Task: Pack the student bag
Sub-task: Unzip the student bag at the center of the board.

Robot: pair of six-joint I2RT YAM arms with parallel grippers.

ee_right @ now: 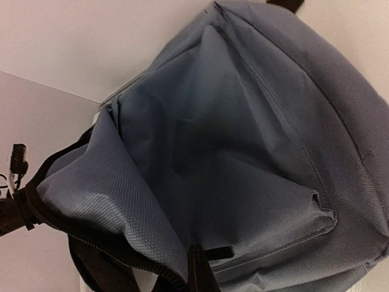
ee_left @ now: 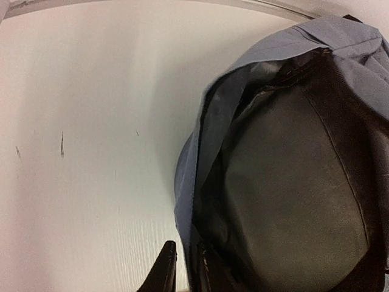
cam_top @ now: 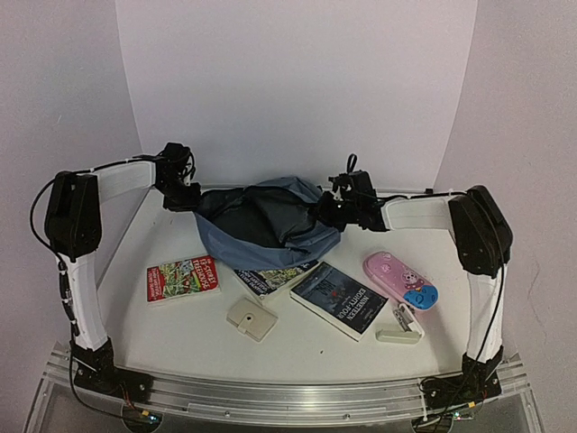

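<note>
Backpack point(cam_top: 270, 225) of slate-blue fabric, black-trimmed, slumps at the back of the white table point(cam_top: 162, 338), mouth gaping on dark lining. Right gripper point(cam_top: 334, 207) clamps its rim; left gripper point(cam_top: 190, 200) meets the opposite rim, jaws unreadable.

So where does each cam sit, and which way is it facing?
Top external: above and behind the bases, looking down over the table; shows left arm and right arm flanking the student bag.
Left wrist: at the bag's left end, looking into its dark open mouth; both left fingertips show.
Right wrist: at the bag's right end, looking across the blue outer fabric; both right fingertips show.
Shared: all three see the bag; the wrist views face it from opposite ends.
</note>
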